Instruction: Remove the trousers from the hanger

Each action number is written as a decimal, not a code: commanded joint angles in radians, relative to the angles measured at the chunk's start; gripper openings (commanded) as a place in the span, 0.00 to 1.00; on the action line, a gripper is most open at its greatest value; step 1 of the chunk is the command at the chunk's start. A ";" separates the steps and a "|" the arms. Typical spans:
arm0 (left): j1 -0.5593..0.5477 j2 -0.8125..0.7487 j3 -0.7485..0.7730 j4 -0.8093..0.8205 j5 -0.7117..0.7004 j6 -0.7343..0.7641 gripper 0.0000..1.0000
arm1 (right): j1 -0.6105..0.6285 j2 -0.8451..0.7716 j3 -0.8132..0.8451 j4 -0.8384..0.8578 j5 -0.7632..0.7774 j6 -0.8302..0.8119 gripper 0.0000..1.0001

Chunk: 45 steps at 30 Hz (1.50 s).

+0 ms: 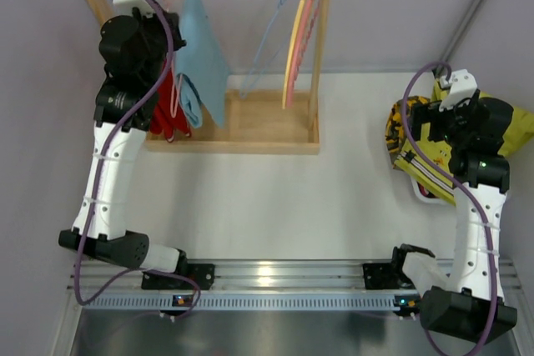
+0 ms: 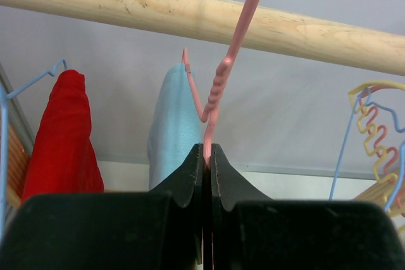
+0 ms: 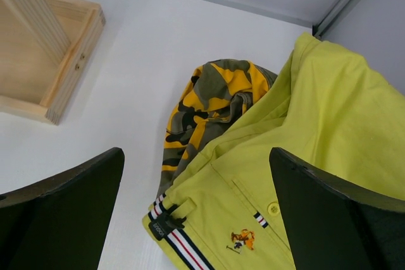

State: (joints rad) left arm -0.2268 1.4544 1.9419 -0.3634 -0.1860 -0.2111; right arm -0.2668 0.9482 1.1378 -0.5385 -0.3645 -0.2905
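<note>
My left gripper is shut on the lower wire of a pink hanger whose hook is clear of the wooden rod. The light blue trousers hang just behind the pink hanger, apparently on it. The red trousers hang to their left on a blue hanger. In the top view the left gripper is up at the rack's left end, beside the light blue trousers and the red trousers. My right gripper is open above the yellow-green trousers, which lie in and over a white basket on the table.
A yellow-and-black camouflage cloth lies partly under the yellow-green trousers. Several empty hangers hang at the rod's right end. The wooden base of the rack stands on the table at the back. Grey walls close in on both sides.
</note>
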 commanded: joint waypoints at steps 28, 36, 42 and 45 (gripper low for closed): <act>0.001 -0.443 -0.288 -0.006 0.100 -0.231 0.00 | 1.020 0.079 0.068 0.492 0.295 0.087 0.99; 0.001 -0.448 -0.267 -0.019 0.115 -0.249 0.00 | 1.366 0.360 0.171 0.653 0.513 -0.022 1.00; 0.001 -0.459 -0.259 -0.022 0.117 -0.251 0.00 | 1.451 0.523 0.217 0.816 0.591 -0.058 0.99; 0.001 -0.462 -0.256 -0.026 0.112 -0.248 0.00 | 1.465 0.575 0.238 0.845 0.604 -0.042 0.99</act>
State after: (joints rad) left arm -0.2268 1.0466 1.6032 -0.5892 -0.0822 -0.4469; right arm 1.1774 1.5021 1.3048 0.1616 0.1749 -0.3229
